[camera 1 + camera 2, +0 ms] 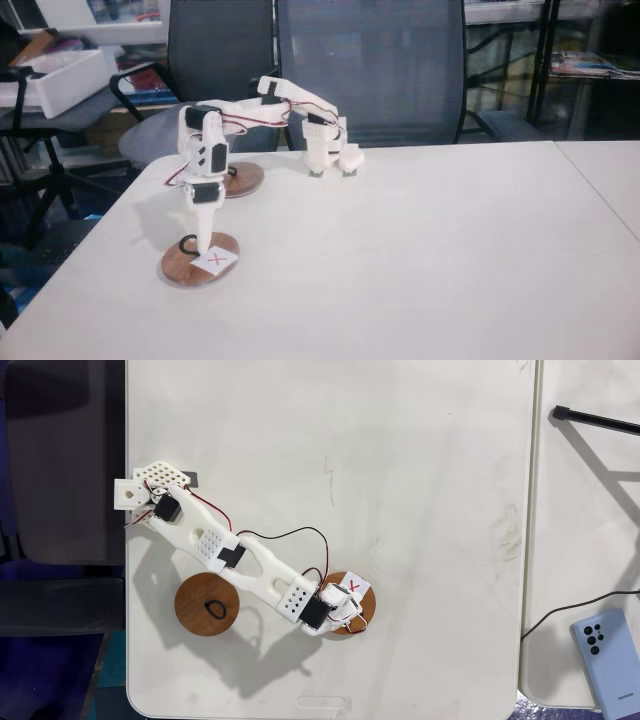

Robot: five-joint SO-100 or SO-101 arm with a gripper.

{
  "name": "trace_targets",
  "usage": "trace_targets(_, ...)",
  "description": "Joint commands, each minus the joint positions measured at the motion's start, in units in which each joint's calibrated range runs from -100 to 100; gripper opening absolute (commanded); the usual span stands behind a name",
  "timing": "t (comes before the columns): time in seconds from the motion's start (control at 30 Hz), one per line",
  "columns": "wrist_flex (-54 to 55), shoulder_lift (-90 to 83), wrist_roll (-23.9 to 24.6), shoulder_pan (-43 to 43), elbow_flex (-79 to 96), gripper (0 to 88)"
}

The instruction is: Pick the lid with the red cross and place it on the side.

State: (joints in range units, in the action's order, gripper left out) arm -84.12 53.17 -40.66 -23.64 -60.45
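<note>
Thing: round brown wooden lid with white red-cross label near the white tabletop edge | Hand: pointing down onto its black loop handle, grip unclear, seemingly unclosed | Risk: you miss the loop and the lid slides.

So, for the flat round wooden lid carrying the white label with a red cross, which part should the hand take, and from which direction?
Take the small black loop handle standing up at the centre of the flat round brown wooden lid with the red cross. Come straight down from above, where the hand already hangs. The disc lies flat on the white table, so its thin edge probably offers little purchase.
</note>
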Motion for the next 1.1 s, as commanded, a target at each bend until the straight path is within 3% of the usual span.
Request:
trace_targets(0.0,0.4,-0.6,-0.2,0.1,-1.6,18.4)
trace_targets(0.37,0.2,-1.4,0.3,0.2,-1.6,10.7)
trace_targets(1.07,0.4,-1.6,0.1,1.9,-1.7,10.7)
